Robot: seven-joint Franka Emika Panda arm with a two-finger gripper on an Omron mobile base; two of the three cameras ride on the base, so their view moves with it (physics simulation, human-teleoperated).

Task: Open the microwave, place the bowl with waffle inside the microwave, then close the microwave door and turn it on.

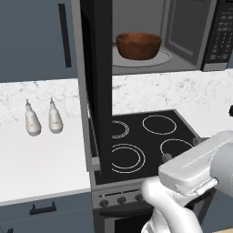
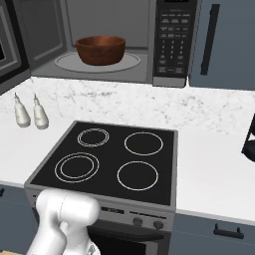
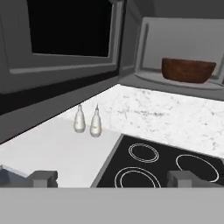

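Note:
The microwave [image 1: 214,36] [image 2: 172,40] hangs open above the stove. The reddish-brown bowl [image 1: 139,45] [image 2: 100,49] [image 3: 188,70] sits upright on the round turntable [image 2: 127,63] inside the grey cavity. The waffle is hidden below the bowl's rim. The microwave door [image 1: 96,82] [image 2: 7,45] [image 3: 70,30] is swung wide out to the left, edge-on in the left base view. My gripper [image 3: 113,178] is open and holds nothing. It hangs low in front of the stove, well away from the bowl and facing the door's dark glass. The button panel [image 2: 172,42] is at the right.
A black four-ring stovetop [image 1: 145,136] [image 2: 114,157] [image 3: 166,168] lies below the microwave. Two white shaker bottles [image 1: 43,119] [image 2: 30,113] [image 3: 87,122] stand on the marble counter [image 1: 41,154] to its left. A dark object [image 2: 250,137] sits at the counter's right edge.

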